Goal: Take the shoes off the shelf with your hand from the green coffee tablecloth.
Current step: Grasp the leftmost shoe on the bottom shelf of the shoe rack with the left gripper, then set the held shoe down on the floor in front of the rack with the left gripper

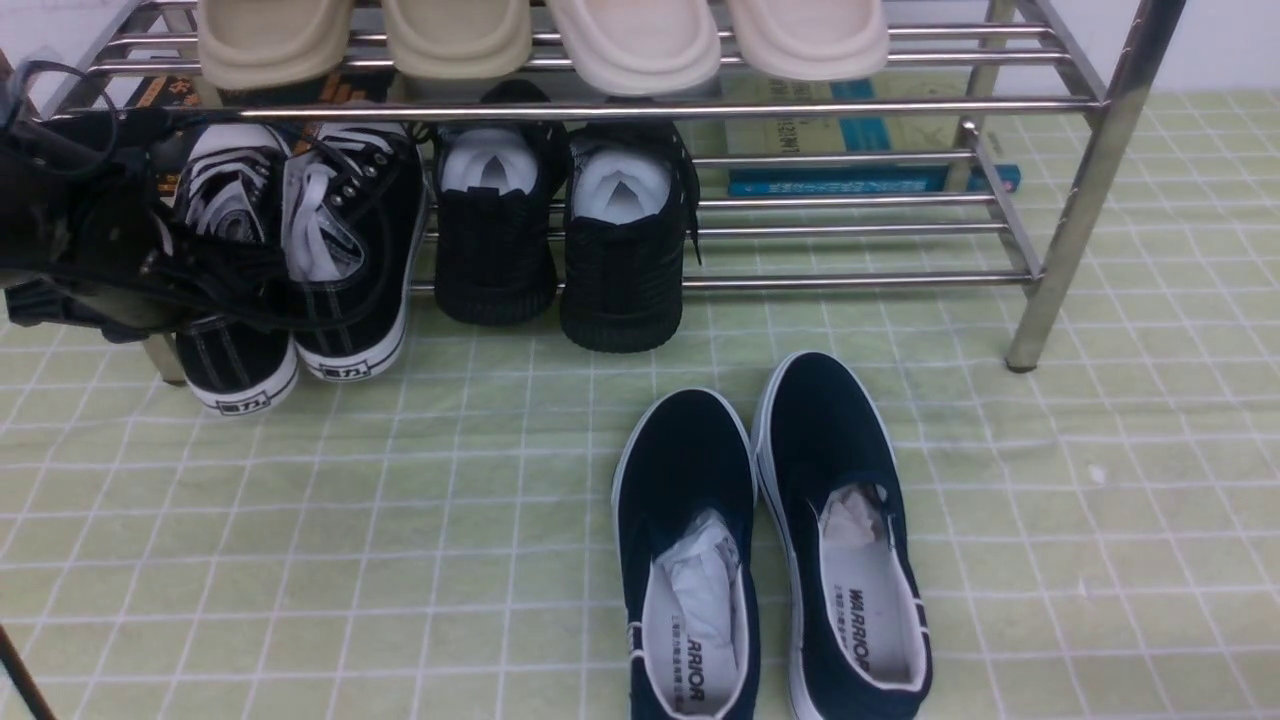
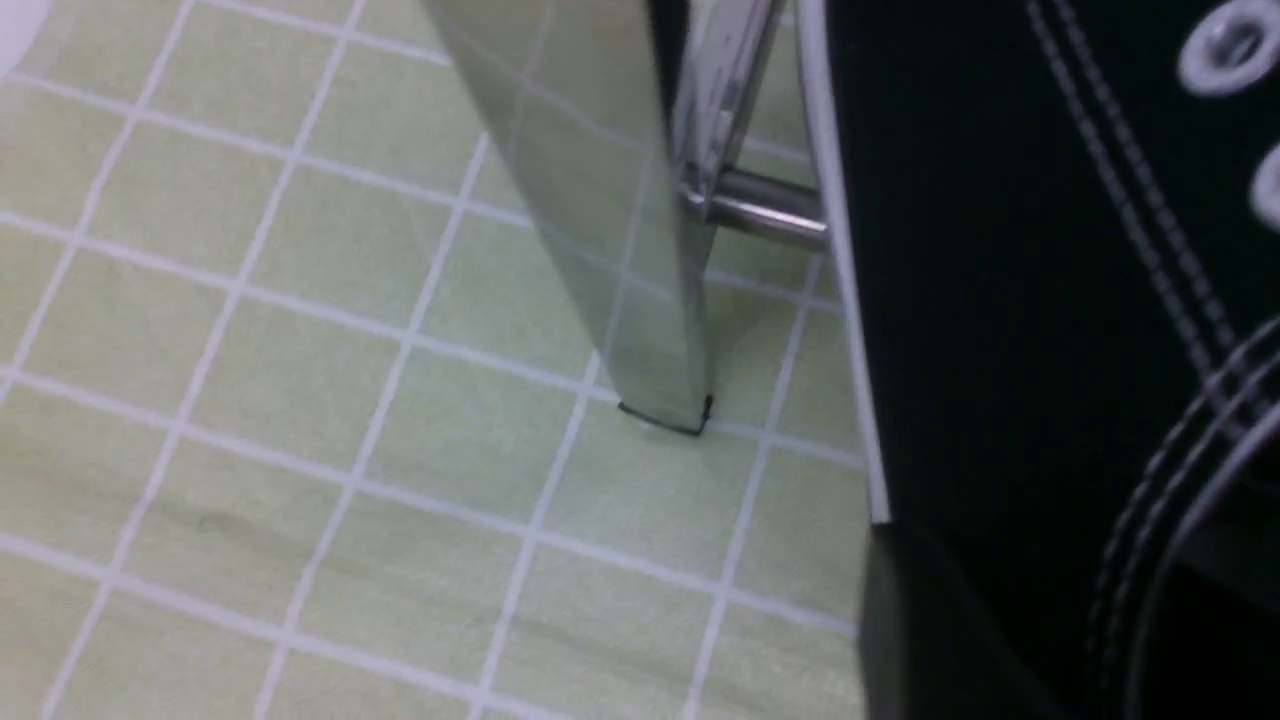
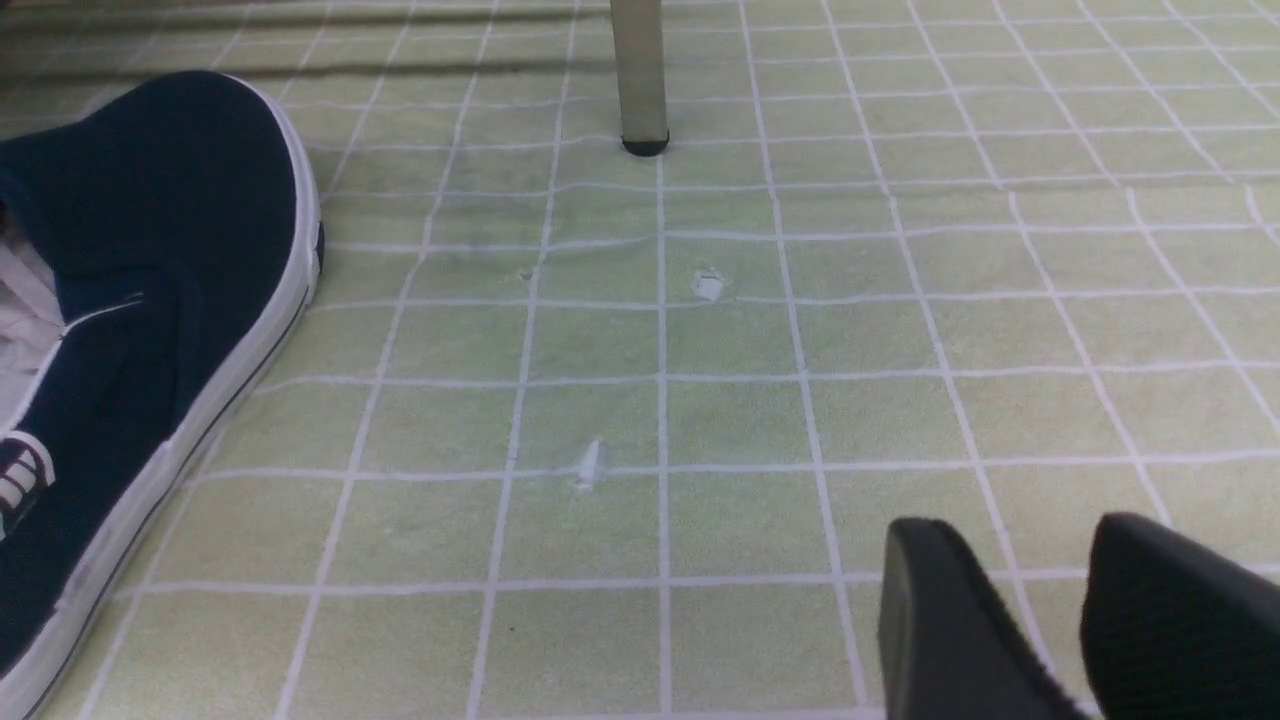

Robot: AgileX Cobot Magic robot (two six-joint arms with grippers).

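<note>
Soft glints on steel bars [image 1: 850, 283]

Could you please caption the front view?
Left gripper at the laced sneakers on a steel rack, navy slip-ons nearby.

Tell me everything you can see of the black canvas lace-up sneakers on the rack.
The black canvas lace-up sneakers stand side by side at the rack's left end, heels hanging forward past the lower tier. They have white laces, metal eyelets, pale stitching and white soles with lettering at the heel. The dark left pincer overlaps them; its grip is unclear.
</note>
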